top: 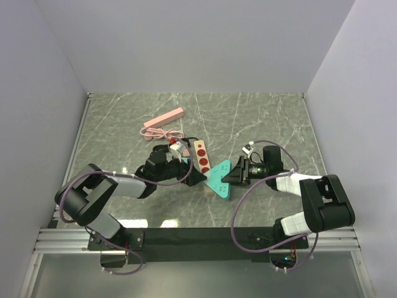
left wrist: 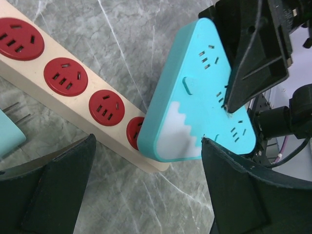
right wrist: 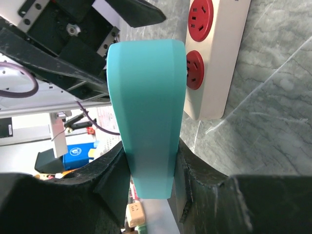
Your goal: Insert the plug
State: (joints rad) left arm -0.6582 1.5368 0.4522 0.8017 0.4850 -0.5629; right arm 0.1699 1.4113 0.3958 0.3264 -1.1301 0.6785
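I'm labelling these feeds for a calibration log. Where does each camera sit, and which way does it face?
Top external: above and behind the robot, looking down at the table; the left arm, right arm, left gripper and right gripper show.
Left wrist: on the left arm, facing the power strip and teal adapter; its open fingers frame the bottom.
Right wrist: on the right arm, looking along the adapter clamped between its fingers.
All three share the adapter and strip.

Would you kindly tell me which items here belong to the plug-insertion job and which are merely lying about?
In the job: teal triangular plastic adapter; beige power strip with red sockets.
Lying about: pink rectangular bar; pink looped cord.
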